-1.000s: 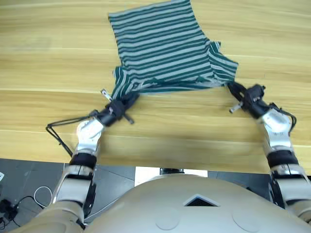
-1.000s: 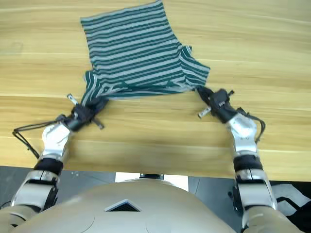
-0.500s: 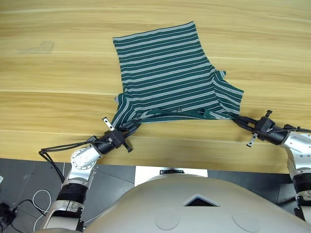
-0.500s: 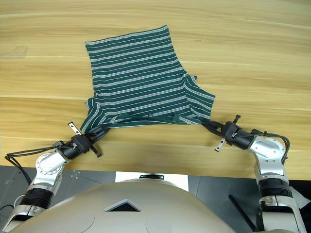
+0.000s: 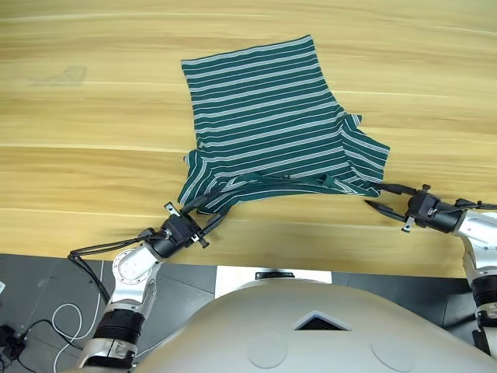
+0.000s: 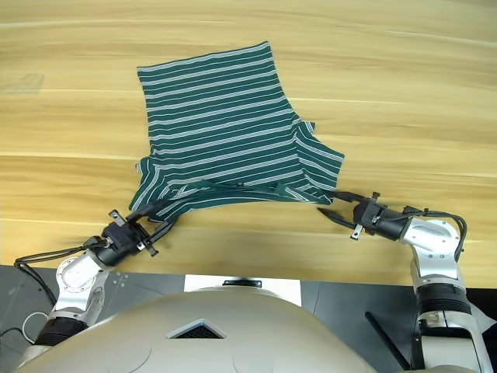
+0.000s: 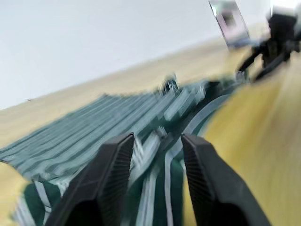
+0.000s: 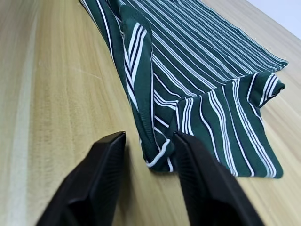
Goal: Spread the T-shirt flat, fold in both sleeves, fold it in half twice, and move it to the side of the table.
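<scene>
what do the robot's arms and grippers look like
The left arm and right arm are silver-grey cylinders with black ribbed bands. The left gripper and right gripper are black, with two long tapered fingers ridged on the pads. Thin black cables loop off the wrists.

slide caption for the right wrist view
Open right gripper at a corner of the striped T-shirt on the wooden table.

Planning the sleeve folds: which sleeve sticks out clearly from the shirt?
The sleeve on the robot's right, near the right claw; the left sleeve is a flap angled toward the robot.
</scene>
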You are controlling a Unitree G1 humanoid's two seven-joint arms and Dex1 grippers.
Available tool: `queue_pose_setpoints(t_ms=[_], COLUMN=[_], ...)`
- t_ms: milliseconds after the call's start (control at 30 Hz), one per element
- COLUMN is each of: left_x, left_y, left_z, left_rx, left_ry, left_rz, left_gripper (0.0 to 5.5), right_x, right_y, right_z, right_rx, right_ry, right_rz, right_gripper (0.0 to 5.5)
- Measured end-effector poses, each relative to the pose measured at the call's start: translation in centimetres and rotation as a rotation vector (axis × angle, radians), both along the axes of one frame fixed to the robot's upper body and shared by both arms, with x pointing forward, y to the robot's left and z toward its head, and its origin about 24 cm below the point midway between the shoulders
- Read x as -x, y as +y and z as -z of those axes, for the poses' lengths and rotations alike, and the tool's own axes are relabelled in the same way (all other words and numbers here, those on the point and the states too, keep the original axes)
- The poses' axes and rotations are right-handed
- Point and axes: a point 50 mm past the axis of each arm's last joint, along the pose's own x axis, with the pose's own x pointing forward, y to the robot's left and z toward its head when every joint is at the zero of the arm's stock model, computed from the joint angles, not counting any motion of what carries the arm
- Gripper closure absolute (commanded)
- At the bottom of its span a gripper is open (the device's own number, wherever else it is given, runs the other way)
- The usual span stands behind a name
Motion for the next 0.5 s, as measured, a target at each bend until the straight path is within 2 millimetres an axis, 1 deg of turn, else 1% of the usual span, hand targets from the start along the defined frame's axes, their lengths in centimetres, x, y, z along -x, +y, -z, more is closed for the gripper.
queue_pose_setpoints(t_ms=[33,100,133,167,233,267,333,367,400,500], left_x=[-0.1,-0.6,-0.9,-1.3,-2.7,-4.2,-6.3,-7.8,-8.8,-12.8], left_y=[0.5,2.0,2.5,3.1,4.0,4.8,4.9,4.6,4.3,1.9], left_z=[-0.6,-1.7,-1.9,-2.1,-2.5,-2.5,-2.1,-1.6,-1.4,-2.1], left_rx=[0.058,0.178,0.211,0.275,0.354,0.379,0.313,0.230,0.174,-0.057], left_ry=[-0.010,-0.043,-0.046,-0.047,-0.060,-0.048,-0.015,0.024,0.033,0.012], left_rz=[-0.030,-0.105,-0.126,-0.169,-0.232,-0.302,-0.369,-0.412,-0.424,-0.424], left_gripper=[2.96,2.70,2.53,2.53,2.53,2.53,2.53,2.53,2.53,2.53], right_x=[-0.2,-1.0,-1.3,-1.8,-2.8,-3.8,-4.8,-5.4,-5.8,-7.1], right_y=[-0.3,-1.1,-1.3,-1.5,-1.7,-1.6,-1.0,-0.2,0.4,4.1], right_z=[-0.3,-1.3,-1.7,-2.2,-3.0,-3.6,-3.9,-3.8,-3.8,-3.7], right_rx=[-0.027,-0.107,-0.139,-0.211,-0.315,-0.365,-0.403,-0.425,-0.431,-0.455], right_ry=[-0.004,-0.027,-0.034,-0.039,-0.045,-0.060,-0.069,-0.073,-0.076,-0.066], right_rz=[0.023,0.093,0.111,0.149,0.191,0.205,0.206,0.206,0.194,0.094], right_gripper=[2.80,2.77,2.77,2.77,2.77,2.77,2.77,2.77,2.77,2.77])
